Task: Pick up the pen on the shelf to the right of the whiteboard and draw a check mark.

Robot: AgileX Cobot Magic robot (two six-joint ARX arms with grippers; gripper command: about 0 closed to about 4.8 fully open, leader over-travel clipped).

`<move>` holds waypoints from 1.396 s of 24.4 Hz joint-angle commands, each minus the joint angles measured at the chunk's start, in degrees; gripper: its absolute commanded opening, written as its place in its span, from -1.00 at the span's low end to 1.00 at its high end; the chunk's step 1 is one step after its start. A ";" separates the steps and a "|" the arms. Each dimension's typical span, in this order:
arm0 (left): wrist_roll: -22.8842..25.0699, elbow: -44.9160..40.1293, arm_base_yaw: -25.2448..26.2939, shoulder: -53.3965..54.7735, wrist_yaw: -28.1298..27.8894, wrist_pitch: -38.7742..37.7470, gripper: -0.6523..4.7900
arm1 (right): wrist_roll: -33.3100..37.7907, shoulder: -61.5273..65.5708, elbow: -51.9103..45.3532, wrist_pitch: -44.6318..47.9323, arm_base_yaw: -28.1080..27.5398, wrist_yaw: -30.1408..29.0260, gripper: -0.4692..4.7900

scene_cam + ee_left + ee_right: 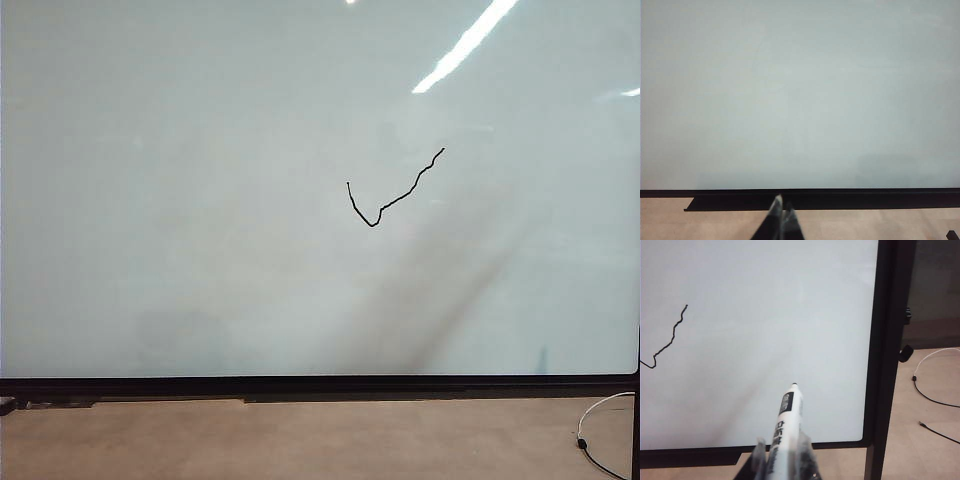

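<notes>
Exterior view, left to right: large glossy pale grey-white whiteboard [200, 200] with thin black bottom frame, then thin wobbly black check mark [392, 195] right of centre, short left stroke, longer right stroke. White cable [600, 420] on the floor at far right. Neither arm shows in this view.

Left wrist view: left hand [781, 215] low in front of the board's lower frame, fingertips pressed together, holding nothing.

Right wrist view: right hand [782, 452] clamps the slim white marker pen [787, 425] with black front section, tip aimed at the board but off it, well apart from the mark.

Risks: uncapped tip could graze the board and add a stray line; narrow grip on the barrel could slip, dropping the pen.
</notes>
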 commanded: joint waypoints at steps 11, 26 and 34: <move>0.24 0.15 0.00 0.00 -0.04 0.66 -0.78 | -0.31 -7.96 -2.21 -5.46 0.07 1.18 -0.84; 0.24 0.15 0.00 0.00 0.00 0.72 -0.78 | -2.84 -7.96 -2.32 -4.94 -8.17 -3.30 -0.84; 0.24 0.17 0.00 0.00 0.00 0.72 -0.78 | -2.86 -7.96 -2.32 -5.70 -9.31 -4.28 -0.84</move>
